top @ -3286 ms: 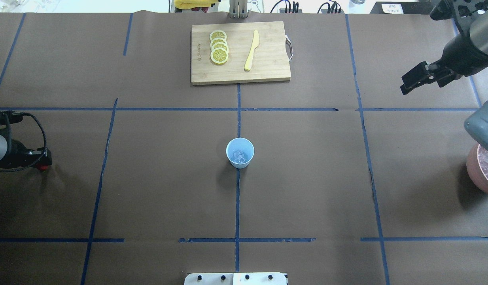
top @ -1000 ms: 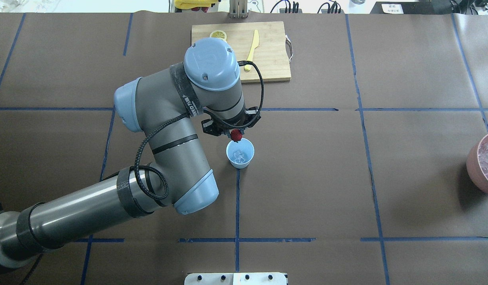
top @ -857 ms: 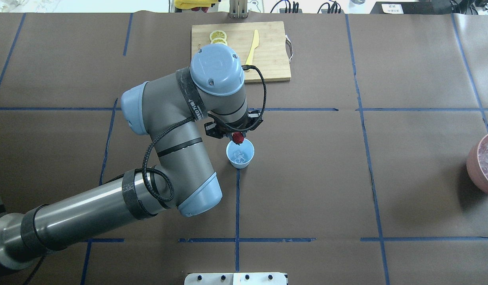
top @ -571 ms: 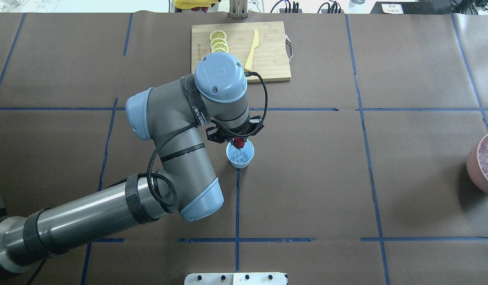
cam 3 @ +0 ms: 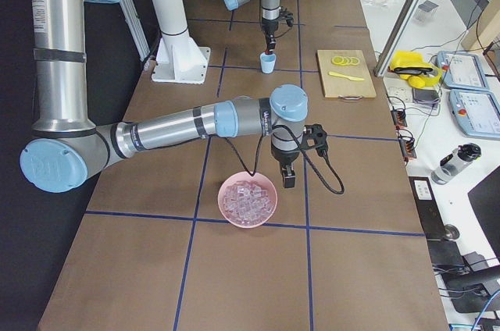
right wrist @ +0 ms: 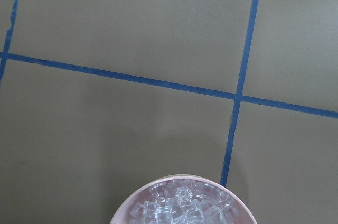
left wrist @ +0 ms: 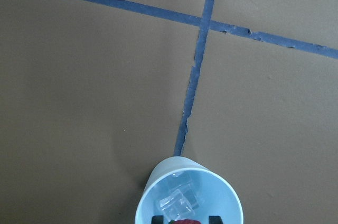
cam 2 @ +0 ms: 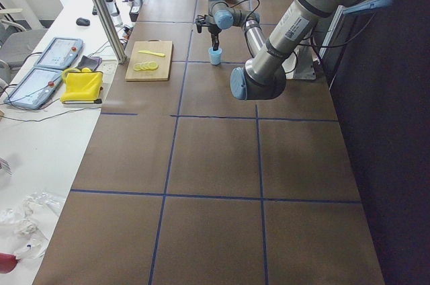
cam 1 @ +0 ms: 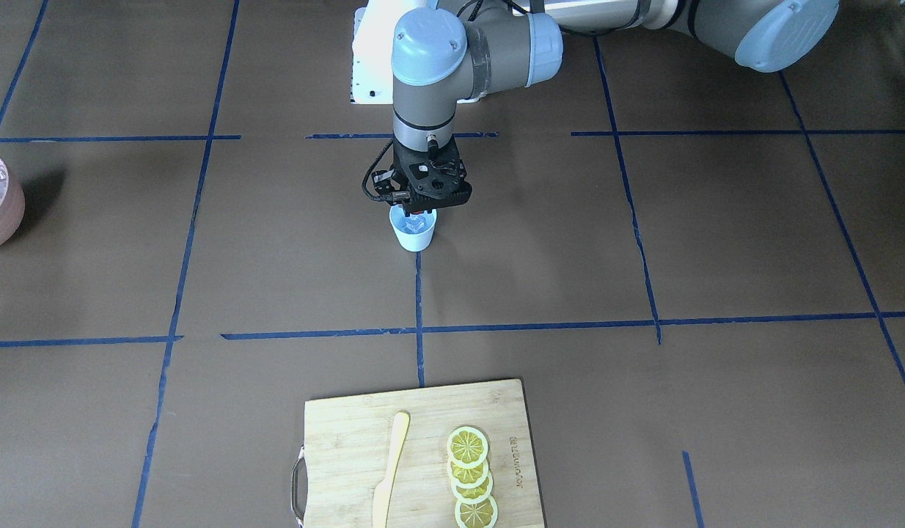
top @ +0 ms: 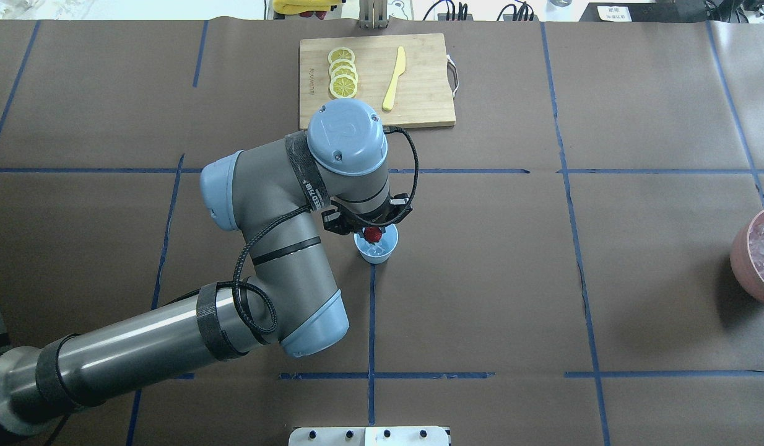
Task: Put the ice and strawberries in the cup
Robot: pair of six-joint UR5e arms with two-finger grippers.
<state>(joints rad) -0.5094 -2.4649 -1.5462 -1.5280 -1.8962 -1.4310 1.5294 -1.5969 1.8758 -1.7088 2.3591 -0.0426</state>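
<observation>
The pale blue cup stands at the table's middle and holds clear ice cubes. My left gripper points straight down over the cup's mouth and is opening to let go of the dark-red strawberry. In the left wrist view the strawberry sits between the two fingertips, just inside the cup's rim. My right gripper shows only in the exterior right view, beside the pink bowl; I cannot tell whether it is open or shut.
A pink bowl full of ice stands at the table's right edge. A wooden cutting board at the back holds lemon slices and a yellow knife. The left arm's elbow hangs over the table left of the cup.
My left arm came in from the left with the strawberry and moved it over the cup, then down to the rim. The right arm left the overhead view.
</observation>
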